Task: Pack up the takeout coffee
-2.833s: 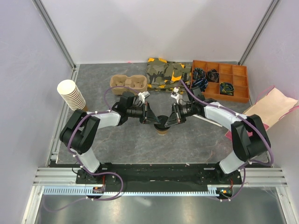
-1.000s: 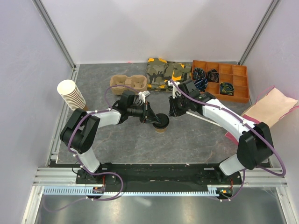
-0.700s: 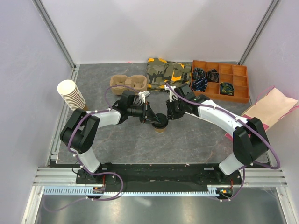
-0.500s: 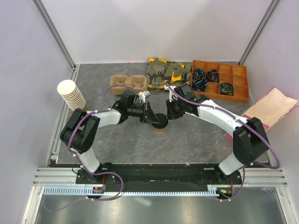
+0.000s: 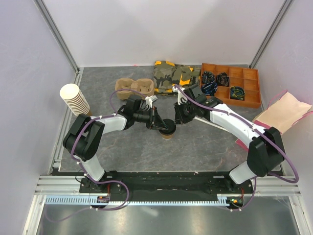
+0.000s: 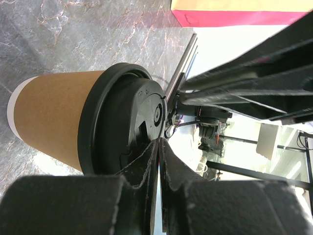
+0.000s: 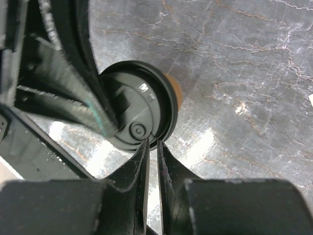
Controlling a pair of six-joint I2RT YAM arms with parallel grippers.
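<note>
The takeout coffee [image 5: 169, 136], a tan paper cup with a black lid [image 5: 167, 127], stands upright on the grey table between both arms. My left gripper [image 5: 160, 125] is shut, and its tips rest on the lid's top, as the left wrist view [image 6: 160, 141] shows beside the cup [image 6: 54, 122]. My right gripper [image 5: 177, 119] is shut with a hairline gap. In the right wrist view its tips [image 7: 152, 143] sit at the lid's [image 7: 139, 112] near rim. It holds nothing. The left fingers [image 7: 73, 93] show across the lid there.
A brown pulp cup carrier [image 5: 134, 87] lies behind the left gripper. A stack of lidless cups [image 5: 74, 99] leans at the left wall. A camouflage bag [image 5: 175, 76] and an orange compartment tray [image 5: 231, 84] sit at the back. A tan and pink paper bag [image 5: 283, 113] lies at the right.
The right gripper turned and shifted a little at the lid. The left gripper and the cup have stayed in place.
</note>
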